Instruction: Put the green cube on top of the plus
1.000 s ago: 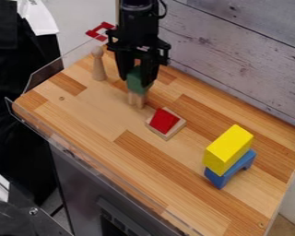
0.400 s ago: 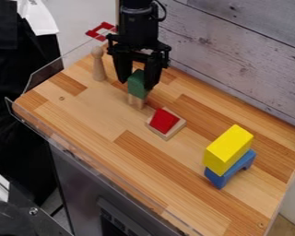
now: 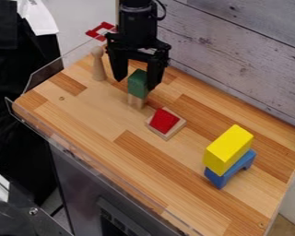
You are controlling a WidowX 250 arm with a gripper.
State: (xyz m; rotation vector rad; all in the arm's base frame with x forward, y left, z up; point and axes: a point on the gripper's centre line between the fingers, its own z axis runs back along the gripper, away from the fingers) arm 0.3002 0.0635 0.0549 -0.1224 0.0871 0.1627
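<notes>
Six toy pieces stand in pairs or alone on the wooden counter (image 3: 82,124), plus one peg figure: let me list by place. Green block (image 3: 138,84), the task cube, sits upright on the plain-wood plus (image 3: 136,102), toward the back left part of the counter. Gripper (image 3: 135,85) hangs over that stack, jaws spread, one on either side of the green block; visible gap on the camera-left side, other jaw right beside or against the block, can't tell which. Wooden peg figure (image 3: 99,67) upright near the back left corner, apart from the stack. Red block (image 3: 163,120) lies on a flat wooden square (image 3: 177,127), near the stack, between it and the middle of the counter. Yellow block (image 3: 229,150) rests tilted on a blue arch (image 3: 219,179), toward the right short edge. Clear plastic guard (image 3: 48,73) along the left short edge; whitish plank wall (image 3: 236,55) behind the back edge.
</notes>
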